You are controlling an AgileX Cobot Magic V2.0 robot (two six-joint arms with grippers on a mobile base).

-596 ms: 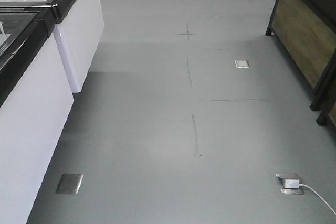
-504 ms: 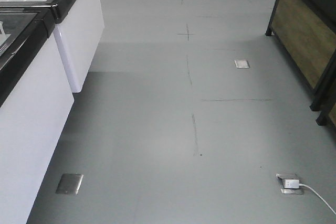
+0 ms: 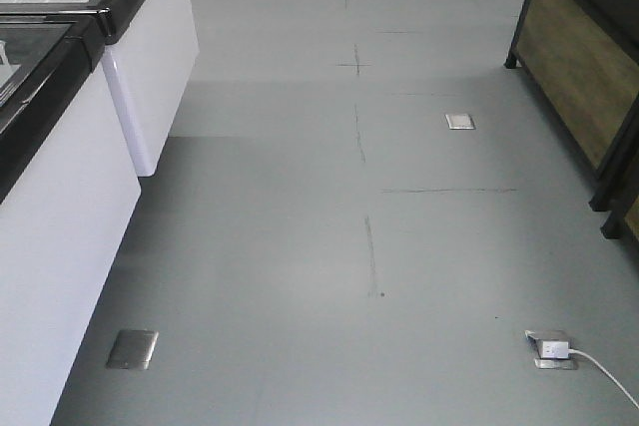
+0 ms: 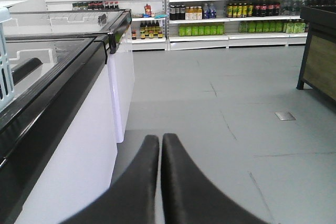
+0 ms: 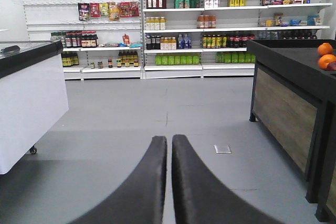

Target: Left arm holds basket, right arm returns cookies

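Observation:
In the left wrist view my left gripper point(image 4: 160, 137) is shut, its two black fingers pressed together over the grey floor with nothing between them. A strip of the light blue slotted basket point(image 4: 4, 72) shows at the far left edge of that view, above the freezer lid. My right gripper point(image 5: 169, 138) is likewise shut and empty, pointing down the aisle. The cookies are out of view. Neither arm appears in the front view.
White chest freezers point(image 3: 60, 177) with black-framed glass lids line the left. A dark wooden stand point(image 3: 584, 67) carrying oranges point(image 5: 325, 56) stands on the right. Stocked shelves point(image 5: 184, 24) close the aisle's far end. A floor socket with a white plug and cable point(image 3: 552, 349) lies front right.

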